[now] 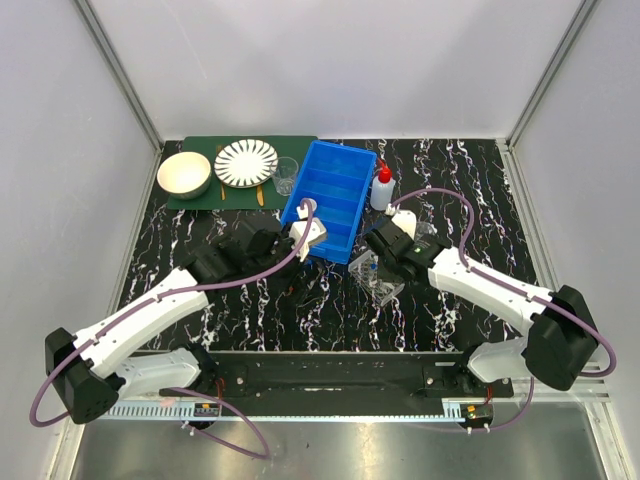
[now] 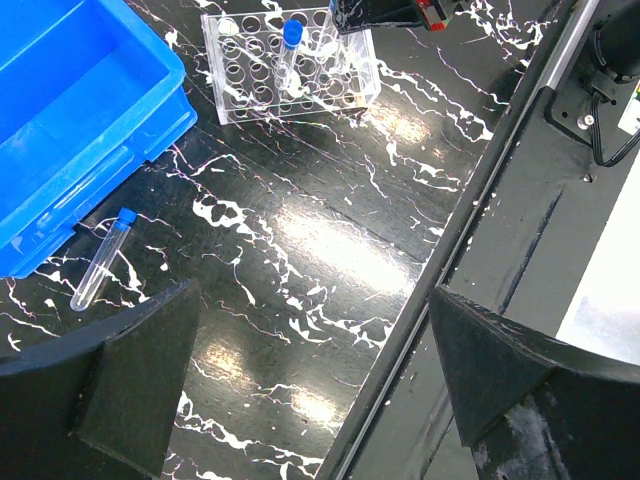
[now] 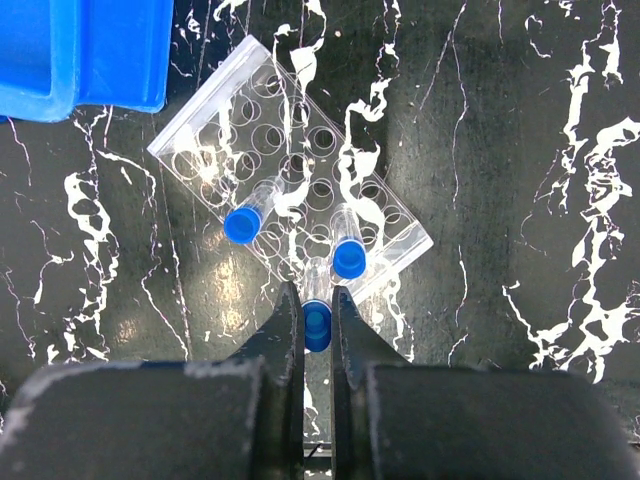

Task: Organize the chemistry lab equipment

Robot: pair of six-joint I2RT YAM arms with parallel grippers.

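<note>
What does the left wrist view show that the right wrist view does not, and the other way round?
Only the left wrist view: a loose tube lying on the table beside the blue bin, and the left pincer, open and empty. Only the right wrist view: the right pincer shut on a blue-capped tube at the edge of the rack. Both show the rack, the blue bin and the table.

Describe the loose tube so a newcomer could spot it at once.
Find the blue bin. By its near left corner, the loose tube lies flat on the table. The racked tubes stand upright, and the right gripper pinches a third tube.
</note>
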